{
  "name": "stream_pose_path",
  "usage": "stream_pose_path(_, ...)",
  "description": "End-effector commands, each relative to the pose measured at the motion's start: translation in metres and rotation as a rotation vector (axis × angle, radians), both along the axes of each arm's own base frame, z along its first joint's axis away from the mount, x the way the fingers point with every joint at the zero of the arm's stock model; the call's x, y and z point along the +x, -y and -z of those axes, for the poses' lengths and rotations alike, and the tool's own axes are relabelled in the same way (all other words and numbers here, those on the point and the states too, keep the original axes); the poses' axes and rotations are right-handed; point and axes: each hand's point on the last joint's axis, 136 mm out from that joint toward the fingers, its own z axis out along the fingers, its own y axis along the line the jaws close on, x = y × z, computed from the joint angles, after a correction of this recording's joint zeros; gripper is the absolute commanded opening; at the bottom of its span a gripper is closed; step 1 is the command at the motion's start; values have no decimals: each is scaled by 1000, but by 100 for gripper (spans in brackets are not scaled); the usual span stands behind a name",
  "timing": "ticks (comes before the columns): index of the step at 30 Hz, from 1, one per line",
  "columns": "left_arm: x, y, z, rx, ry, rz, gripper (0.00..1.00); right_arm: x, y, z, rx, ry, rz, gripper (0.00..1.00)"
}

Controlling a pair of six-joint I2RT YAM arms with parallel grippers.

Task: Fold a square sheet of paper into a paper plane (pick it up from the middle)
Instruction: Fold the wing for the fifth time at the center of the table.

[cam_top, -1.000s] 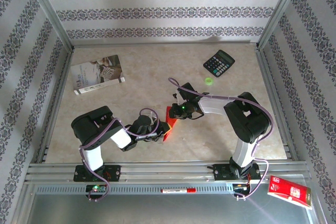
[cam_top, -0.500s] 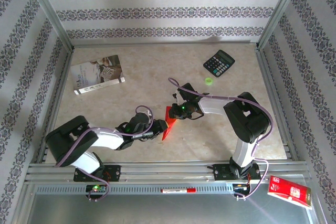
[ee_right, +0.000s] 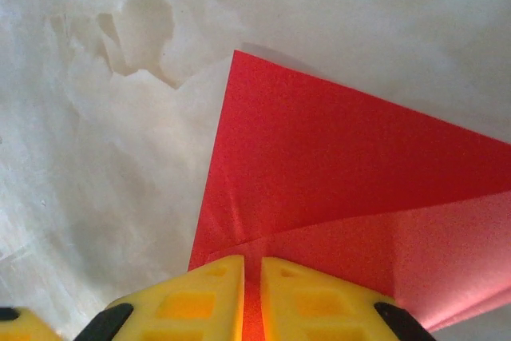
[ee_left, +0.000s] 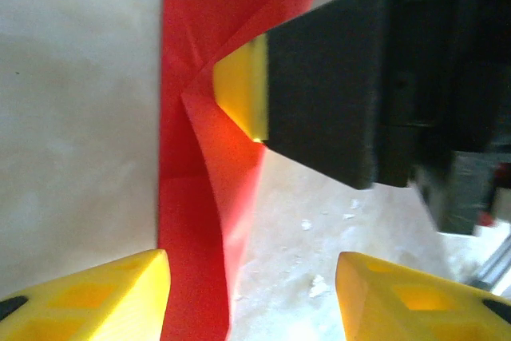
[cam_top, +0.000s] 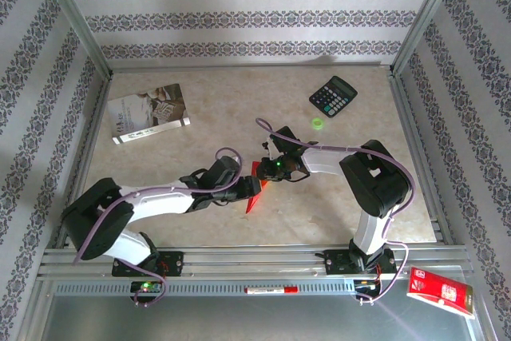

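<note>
The square sheet of paper, bright red and folded into a narrow pointed shape, lies near the table's middle between both arms. In the left wrist view the red paper has one flap raised. My left gripper stands open astride its near end, the fingers apart from the paper. My right gripper is nearly shut on the paper's far edge. In the right wrist view its yellow fingertips press down on the sheet, a small gap between them. That same right finger shows pressing on the raised flap.
A black calculator and a small green ring lie at the back right. A grey-white booklet is at the back left. A glossy red packet sits off the table by the right base.
My left gripper has opened and let go of the paper. It has risen a little, staying near the paper. The right gripper has kept its hold in place.
</note>
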Motion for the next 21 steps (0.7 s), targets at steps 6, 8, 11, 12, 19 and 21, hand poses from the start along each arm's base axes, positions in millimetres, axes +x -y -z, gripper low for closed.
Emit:
stream_pose_path(6,-5,-5,24,125,-27,71,56,-7,9,18,-47,-33,-5,16)
stream_pose_path(8,-4,-3,25,118,-27,75,55,-7,8,18,-46,-32,-4,16)
stream_pose_path(11,-4,1,28,99,-34,81,54,-7,8,18,-45,-34,-4,16)
stream_pose_path(12,-4,3,27,95,-34,82,54,-6,8,17,-43,-31,-4,16)
stream_pose_path(19,-2,8,31,98,-38,94,48,-3,5,14,-31,-28,2,16)
stream_pose_path(21,-3,9,33,98,-44,101,45,-3,4,14,-29,-28,2,16)
